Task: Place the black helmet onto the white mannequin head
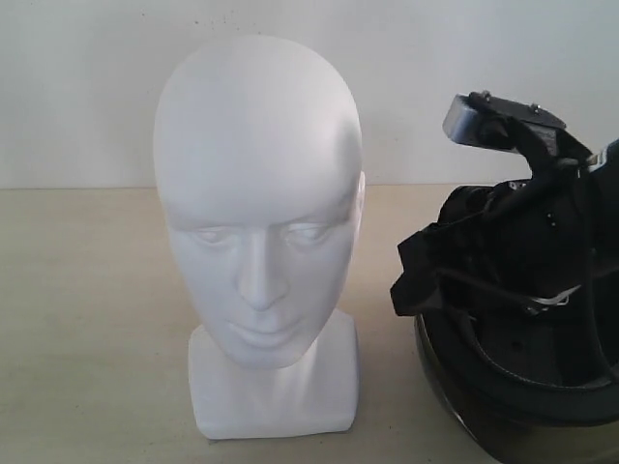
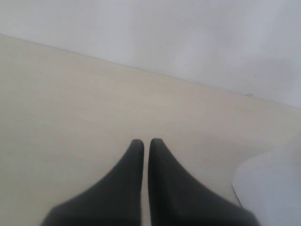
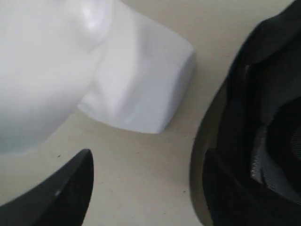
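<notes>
the white mannequin head (image 1: 259, 222) stands upright on its block base at the middle of the beige table (image 1: 87, 319), facing the near edge, bare on top. the black helmet (image 1: 542, 416) sits on the table just right of it, apart from the base, its padded opening turned upward and its smoky visor rim (image 3: 197, 165) toward the head. the right gripper (image 3: 148, 162) hangs at the helmet's left rim with jaws spread wide and holding nothing; one finger (image 3: 61, 197) is over bare table, the other is hard to tell from the dark lining. the left gripper (image 2: 146, 141) is closed, empty, low over bare table.
</notes>
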`<state>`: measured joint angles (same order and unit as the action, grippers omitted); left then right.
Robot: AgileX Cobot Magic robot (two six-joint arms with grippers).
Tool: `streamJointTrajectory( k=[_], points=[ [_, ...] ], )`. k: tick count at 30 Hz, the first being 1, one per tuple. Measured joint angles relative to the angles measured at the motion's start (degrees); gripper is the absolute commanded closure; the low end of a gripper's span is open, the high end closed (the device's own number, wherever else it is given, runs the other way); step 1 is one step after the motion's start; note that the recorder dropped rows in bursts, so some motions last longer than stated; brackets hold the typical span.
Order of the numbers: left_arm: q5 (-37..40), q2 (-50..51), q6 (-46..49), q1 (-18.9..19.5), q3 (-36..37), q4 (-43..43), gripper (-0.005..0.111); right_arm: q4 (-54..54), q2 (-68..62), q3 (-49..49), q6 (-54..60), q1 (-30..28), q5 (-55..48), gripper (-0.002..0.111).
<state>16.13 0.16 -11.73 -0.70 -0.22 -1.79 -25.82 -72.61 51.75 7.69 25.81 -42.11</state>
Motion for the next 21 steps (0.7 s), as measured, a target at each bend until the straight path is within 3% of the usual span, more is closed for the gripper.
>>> streamJointTrajectory(
  k=[10, 14, 19, 21],
  points=[
    [0.00, 0.00, 0.00, 0.00, 0.00, 0.00, 0.102, 41.16, 0.34, 0.08, -40.98, 10.28, 3.92, 0.045],
    [0.00, 0.00, 0.00, 0.00, 0.00, 0.00, 0.102, 45.03, -1.63, 0.08, -46.31, 12.33, 6.18, 0.042],
    [0.00, 0.00, 0.00, 0.00, 0.00, 0.00, 0.102, 45.80, -5.22, 0.08, -47.97, 12.46, 8.21, 0.017],
    [0.00, 0.00, 0.00, 0.00, 0.00, 0.00, 0.102, 45.92, -6.11, 0.08, -48.87, 12.46, 9.72, 0.016]
  ],
)
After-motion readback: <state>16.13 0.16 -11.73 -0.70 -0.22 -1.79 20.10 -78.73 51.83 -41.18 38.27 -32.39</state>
